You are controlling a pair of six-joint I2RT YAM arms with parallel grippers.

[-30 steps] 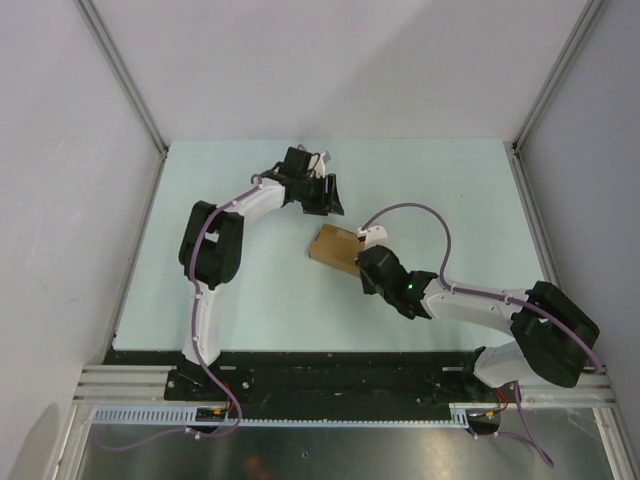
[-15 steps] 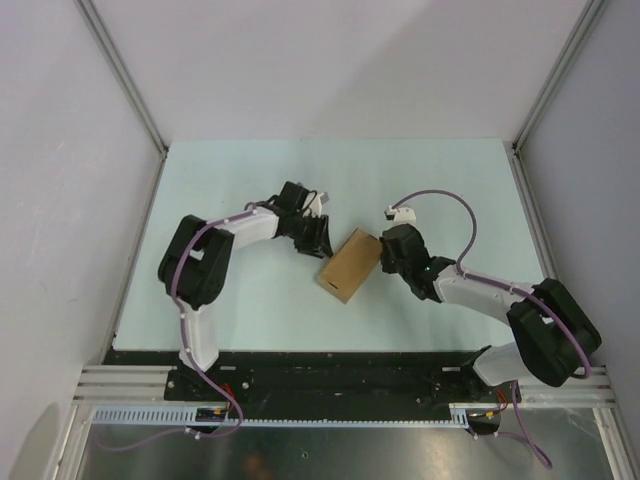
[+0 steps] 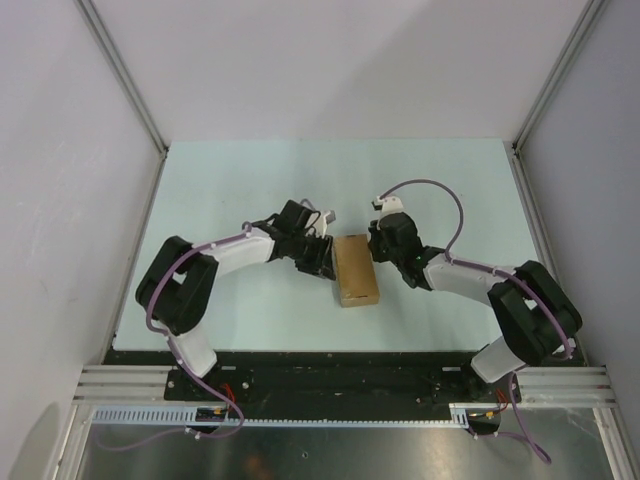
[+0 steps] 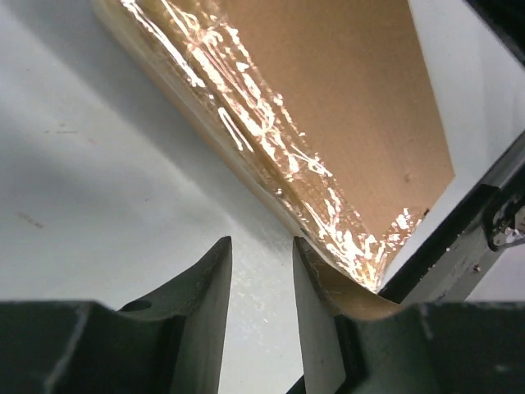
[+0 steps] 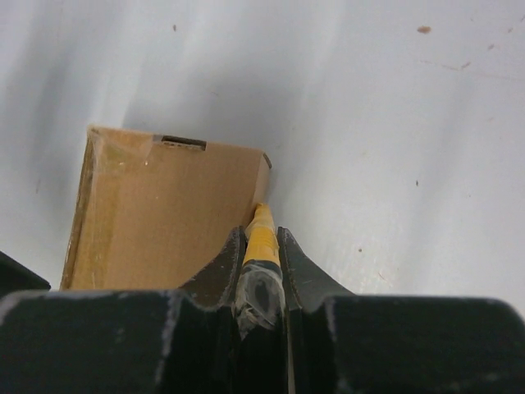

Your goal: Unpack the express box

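Top external: arms (image 3: 240, 250) (image 3: 455, 275) beside express box (image 3: 357, 270)

1. The express box (image 3: 356, 270) is plain brown cardboard, matt and faintly fibrous on its broad face
2. Clear tape (image 4: 271, 156) along one long edge of it is glossy and wrinkled, throwing bright glints
3. The table (image 3: 250, 180) top is pale, smooth and matt, with a few small specks
4. The left gripper (image 4: 261, 246) and right gripper (image 5: 260, 232) look like dark, matt plastic
5. The utility knife (image 5: 262, 246) has a smooth yellow body with a shinier black part
6. The rails (image 3: 120, 382) at the near edge are bare ridged metal
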